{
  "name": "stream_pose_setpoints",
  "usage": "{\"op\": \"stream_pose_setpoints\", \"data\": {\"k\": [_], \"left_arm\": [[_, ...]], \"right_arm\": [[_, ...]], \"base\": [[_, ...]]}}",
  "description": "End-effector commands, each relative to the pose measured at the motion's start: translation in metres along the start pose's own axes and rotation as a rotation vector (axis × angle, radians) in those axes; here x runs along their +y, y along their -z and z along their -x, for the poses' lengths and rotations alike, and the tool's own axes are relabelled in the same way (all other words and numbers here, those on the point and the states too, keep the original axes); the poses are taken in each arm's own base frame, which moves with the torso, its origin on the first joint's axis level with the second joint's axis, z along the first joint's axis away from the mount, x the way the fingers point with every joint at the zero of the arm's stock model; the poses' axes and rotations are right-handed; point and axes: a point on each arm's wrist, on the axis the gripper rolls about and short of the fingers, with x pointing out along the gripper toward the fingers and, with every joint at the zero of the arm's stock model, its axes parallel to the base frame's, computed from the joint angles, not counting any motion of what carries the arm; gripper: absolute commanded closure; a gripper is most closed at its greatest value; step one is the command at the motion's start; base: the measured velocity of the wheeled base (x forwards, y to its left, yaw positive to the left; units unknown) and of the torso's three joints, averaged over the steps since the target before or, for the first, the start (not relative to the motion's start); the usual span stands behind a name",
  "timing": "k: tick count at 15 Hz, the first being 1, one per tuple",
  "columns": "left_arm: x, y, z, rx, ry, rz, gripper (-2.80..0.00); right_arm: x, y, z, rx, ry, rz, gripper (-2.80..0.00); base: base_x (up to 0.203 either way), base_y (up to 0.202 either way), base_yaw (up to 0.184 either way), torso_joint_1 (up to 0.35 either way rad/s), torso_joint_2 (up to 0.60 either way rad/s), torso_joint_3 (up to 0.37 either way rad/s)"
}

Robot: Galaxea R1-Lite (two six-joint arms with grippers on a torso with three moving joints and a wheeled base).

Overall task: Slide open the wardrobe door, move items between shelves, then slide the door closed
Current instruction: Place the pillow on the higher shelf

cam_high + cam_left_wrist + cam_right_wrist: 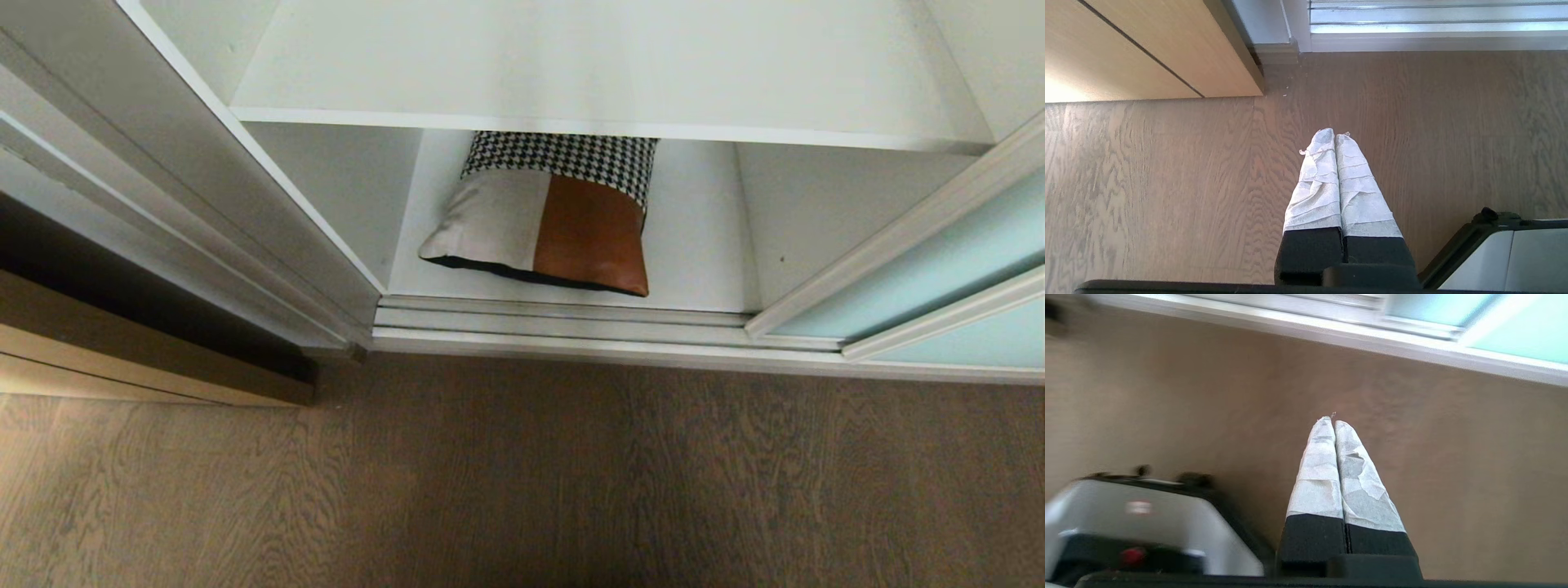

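Frosted blue-green glass of the door (922, 269) sits off to the right of the opening, so the wardrobe stands open and the first step looks done. The step in hand, by my reading, is the start of moving the cushion (551, 224) between shelves.

The cushion lies on the lower shelf (702, 245), roughly in the middle, its houndstooth end tucked back under the upper shelf (571, 57) and its rust-orange and off-white panels toward the front, near the track (563, 314). The upper shelf shows nothing on the part in view.

Neither arm appears in the head view. The left gripper (1335, 136) hangs over the wood floor (1167, 183), near the tan door (1126, 49), its wrapped fingers pressed together and holding nothing; it looks parked. The right gripper (1333, 424) points roughly level over the floor, with the track and door glass beyond it, fingers pressed together, empty and touching nothing. Its view is smeared, which suggests this arm is the one in motion.

The next move likely calls for the right gripper to come forward over the track into the lower bay, spread its fingers, and pinch the front edge of the cushion. The bay under the upper shelf is low, so clearance will matter when lifting it out
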Motion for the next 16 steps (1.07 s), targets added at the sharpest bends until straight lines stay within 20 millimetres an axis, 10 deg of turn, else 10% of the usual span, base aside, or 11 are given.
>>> {"op": "stream_pose_setpoints", "data": {"k": [1, 16], "left_arm": [[0.000, 0.000, 0.000, 0.004, 0.001, 0.000, 0.00], [0.000, 0.000, 0.000, 0.004, 0.001, 0.000, 0.00]], "right_arm": [[-0.001, -0.010, -0.025, 0.042, -0.037, -0.025, 0.00], [0.001, 0.062, 0.012, -0.169, 0.094, 0.162, 0.00]], "base": [[0.000, 0.000, 0.000, 0.000, 0.00, 0.000], [0.000, 0.000, 0.000, 0.000, 0.00, 0.000]]}}
